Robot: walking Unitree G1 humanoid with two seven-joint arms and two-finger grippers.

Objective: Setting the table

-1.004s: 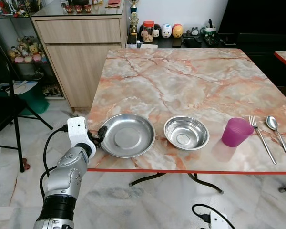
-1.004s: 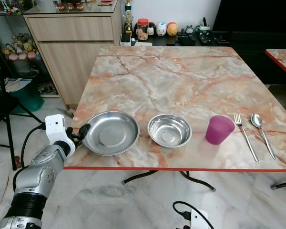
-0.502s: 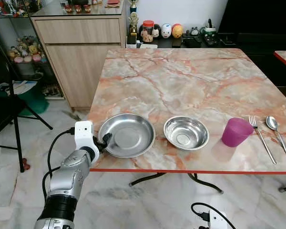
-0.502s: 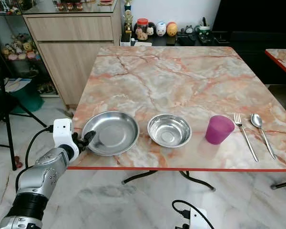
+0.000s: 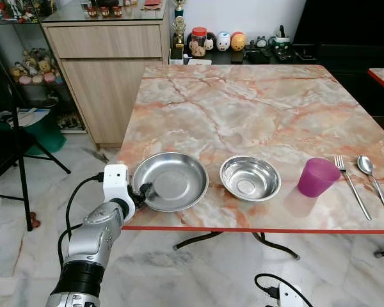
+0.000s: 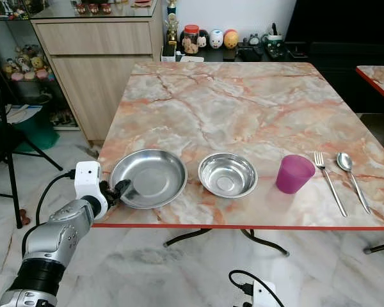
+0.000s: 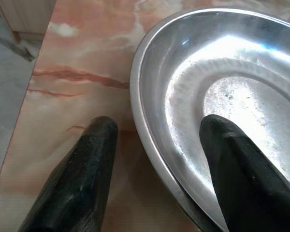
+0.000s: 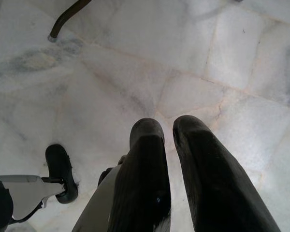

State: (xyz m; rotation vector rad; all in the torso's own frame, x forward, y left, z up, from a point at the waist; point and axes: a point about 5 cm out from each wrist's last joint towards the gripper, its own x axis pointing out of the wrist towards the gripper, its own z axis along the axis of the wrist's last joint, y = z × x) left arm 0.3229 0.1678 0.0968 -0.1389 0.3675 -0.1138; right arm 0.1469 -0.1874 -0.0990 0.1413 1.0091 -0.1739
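My left jaws (image 7: 157, 130) sit at the near-left edge of the bench (image 5: 256, 109), spread open and straddling the rim of the steel plate (image 5: 170, 181): one finger (image 7: 82, 174) is outside on the marble, the other (image 7: 241, 169) is inside the dish. I can't tell from the wrist view whether either finger touches the rim.

The plate is round, shallow and polished, with a wide sloped wall and a flat, slightly dull centre. It lies flat near the front edge, at the left end of the row.

Just right of it is a smaller, deeper steel bowl (image 5: 250, 178), apart from the plate. Next comes a translucent purple cup (image 5: 318, 176), upright. Further right, a fork (image 5: 351, 185) and spoon (image 5: 373, 180) lie side by side, handles toward the near edge, close together but apart.

The bench top is pink-orange veined marble with a red edge strip; its far half is bare.

My right jaws (image 8: 168, 128) hang over the marble floor (image 8: 135, 72), pointing down, fingers nearly together with a thin gap, holding nothing.
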